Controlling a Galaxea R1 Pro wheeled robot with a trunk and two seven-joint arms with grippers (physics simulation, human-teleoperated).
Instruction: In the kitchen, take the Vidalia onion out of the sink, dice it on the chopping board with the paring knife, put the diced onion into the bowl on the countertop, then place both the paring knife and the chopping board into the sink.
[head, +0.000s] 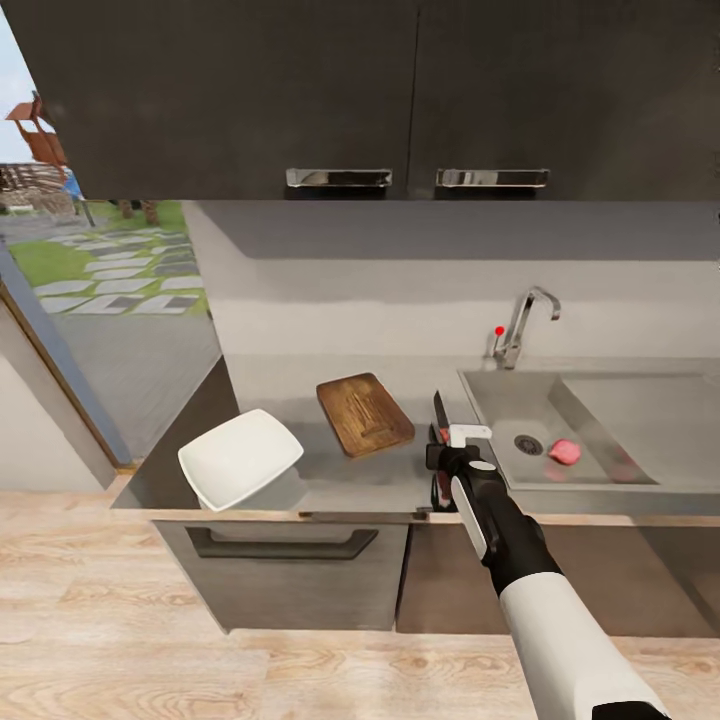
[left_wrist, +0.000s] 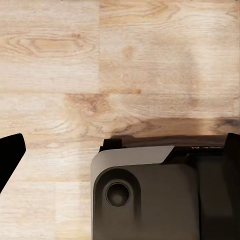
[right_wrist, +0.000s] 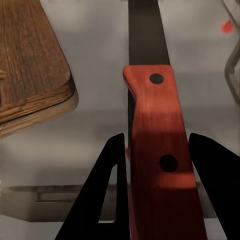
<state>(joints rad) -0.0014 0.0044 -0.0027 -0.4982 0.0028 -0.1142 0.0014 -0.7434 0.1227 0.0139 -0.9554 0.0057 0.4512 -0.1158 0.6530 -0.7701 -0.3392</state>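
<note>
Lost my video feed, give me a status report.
Right claw holding paring knife handle above countertop. Left claw over floor. Onion in sink. Nothing blocking.

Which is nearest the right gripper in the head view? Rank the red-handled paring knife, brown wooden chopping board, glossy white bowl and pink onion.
1. Red-handled paring knife, between the right gripper's fingers.
2. Brown wooden chopping board, to its left, and pink onion, in the sink on its right: too close to call.
3. Glossy white bowl, far left.
</note>
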